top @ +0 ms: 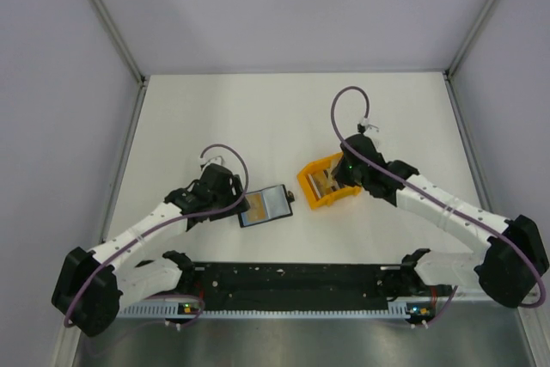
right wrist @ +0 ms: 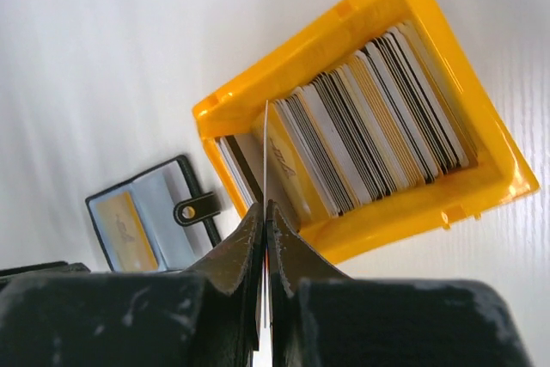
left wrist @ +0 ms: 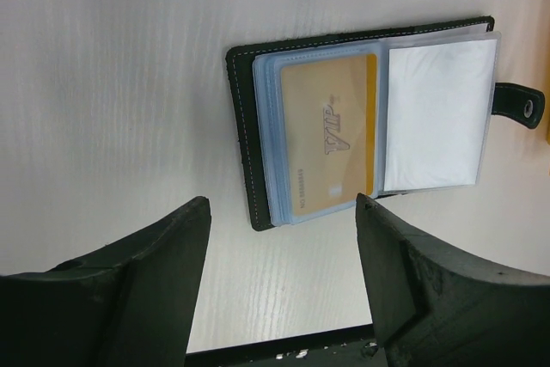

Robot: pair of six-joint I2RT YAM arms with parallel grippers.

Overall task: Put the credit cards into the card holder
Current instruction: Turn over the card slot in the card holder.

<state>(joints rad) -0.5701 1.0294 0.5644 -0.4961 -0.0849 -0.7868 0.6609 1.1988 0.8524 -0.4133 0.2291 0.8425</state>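
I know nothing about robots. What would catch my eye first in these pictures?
The bright orange bin stands right of centre on the white table, packed with a row of cards standing on edge. The right end effector is shut on one thin card at the bin. To the bin's left lies an open black wallet showing a gold card, with the left end effector open near it.

Lower end of card (right wrist: pixel 266 148), hidden inside right end effector (right wrist: pixel 265 210)

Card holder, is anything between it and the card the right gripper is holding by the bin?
Yes, the bin's left end. The card holder lies open beside the orange bin, apart from it, empty sleeve facing up. The left gripper, jaws open, sits at its other side, not over it.
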